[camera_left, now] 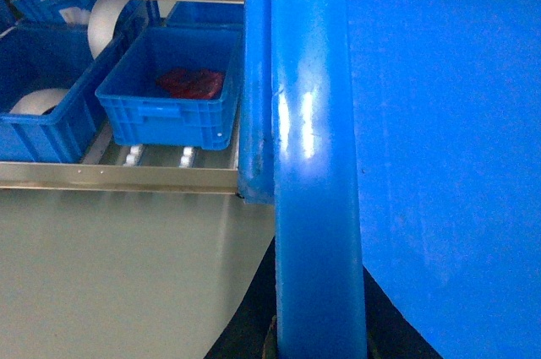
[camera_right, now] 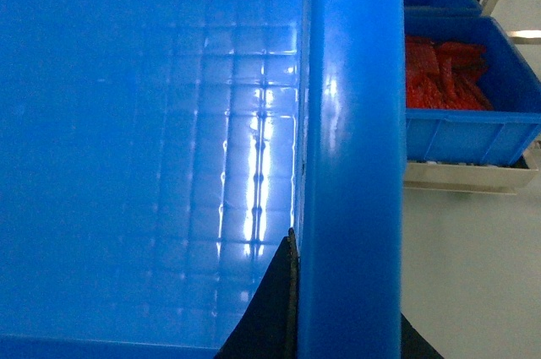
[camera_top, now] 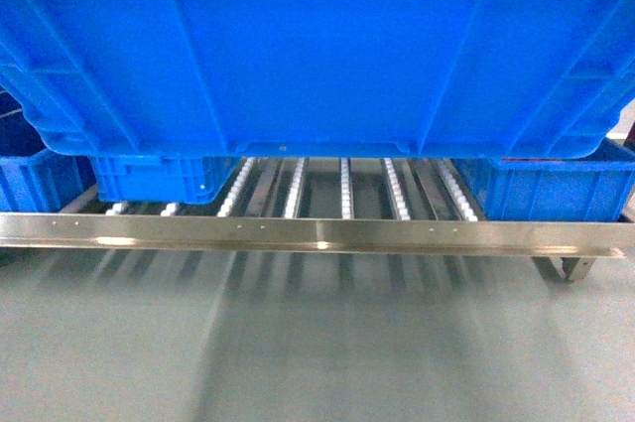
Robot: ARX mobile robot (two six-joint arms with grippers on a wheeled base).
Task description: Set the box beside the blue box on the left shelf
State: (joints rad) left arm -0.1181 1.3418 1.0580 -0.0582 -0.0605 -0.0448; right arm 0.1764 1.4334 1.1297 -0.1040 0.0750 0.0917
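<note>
A: Where is the box [camera_top: 317,45] seen?

B: It is held up off the floor, filling the top of the head view, in front of and above the left shelf [camera_top: 317,235]. Its ribbed wall hangs over the front rail; the bare white roller lanes [camera_top: 345,189] are seen just beneath it.

A: What is held in the other containers?

B: On the left of the rack, a smaller blue crate [camera_left: 169,89] is seen with something red lying in it. Beside it, a further blue crate [camera_left: 42,97] holds white rolls [camera_left: 34,101]. On the right, a blue crate [camera_right: 469,97] is filled with red packets [camera_right: 444,72]. The big box's inside is shown bare where it is visible.

A: And the grippers?

B: The left gripper [camera_left: 292,334] is seen only as dark parts on either side of the box's thick rim, apparently clamped on it. The right gripper [camera_right: 292,308] is likewise seen straddling the opposite rim.
</note>
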